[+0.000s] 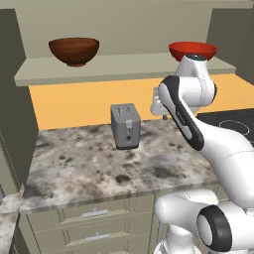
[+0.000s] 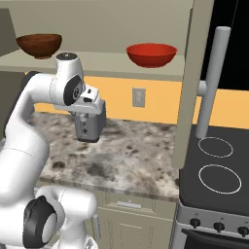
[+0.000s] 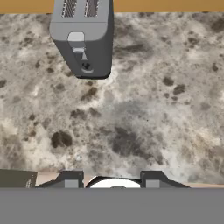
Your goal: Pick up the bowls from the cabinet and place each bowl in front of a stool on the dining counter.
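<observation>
Two bowls stand on the olive-beige cabinet shelf above the counter. The dark wood-like bowl is at the shelf's left. The glossy red bowl is further right, partly behind my arm in the left base view. My gripper hangs well below the shelf and points down at the stone counter, open, its fingertips wide apart with nothing between them. The hand is higher than the toaster. The dining counter is out of view.
A grey toaster stands on the stone-topped counter with beige drawers. An open cabinet door with a grey vertical handle hangs at the right, beside a black stove. An outlet sits on the orange wall.
</observation>
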